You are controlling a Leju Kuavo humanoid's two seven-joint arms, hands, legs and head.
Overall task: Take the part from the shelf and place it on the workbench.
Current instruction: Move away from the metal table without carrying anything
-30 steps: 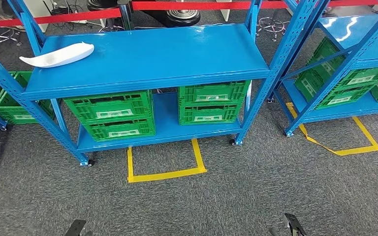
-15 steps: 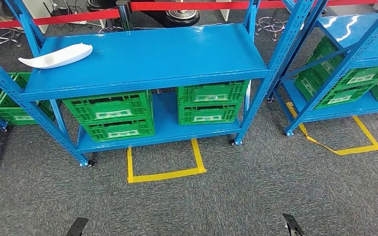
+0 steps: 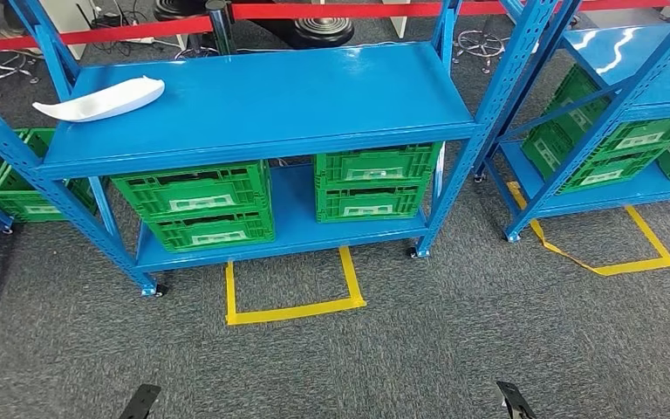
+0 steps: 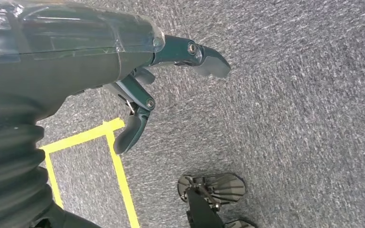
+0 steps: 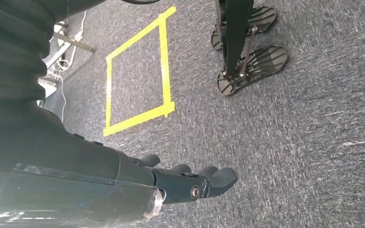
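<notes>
Head view: a blue shelf (image 3: 262,96) stands directly ahead on grey carpet (image 3: 419,349). The white part (image 3: 100,98) lies flat on the shelf's upper deck, at the deck's far left corner, well apart from both hands. Below the deck, two stacks of green crates (image 3: 196,205) sit on the shelf's lower level, one stack toward the left post and one toward the right post. A yellow tape square (image 3: 292,288) is marked on the carpet just in front of the shelf. A red barrier tape (image 3: 140,29) runs behind the shelf. To the right of the shelf stands a second blue rack (image 3: 628,78) carrying more green crates, with another yellow tape outline on the carpet in front of it.

Left wrist view: the left hand (image 4: 142,85) hangs above the carpet, well short of the shelf. Its fingers (image 4: 133,130) are extended and spread apart, and nothing is held.

Right wrist view: the right hand (image 5: 171,178) hangs above the carpet in the same way. Its fingers (image 5: 214,178) are extended side by side and slightly apart, holding nothing. A yellow tape square shows on the carpet beyond the hand.
</notes>
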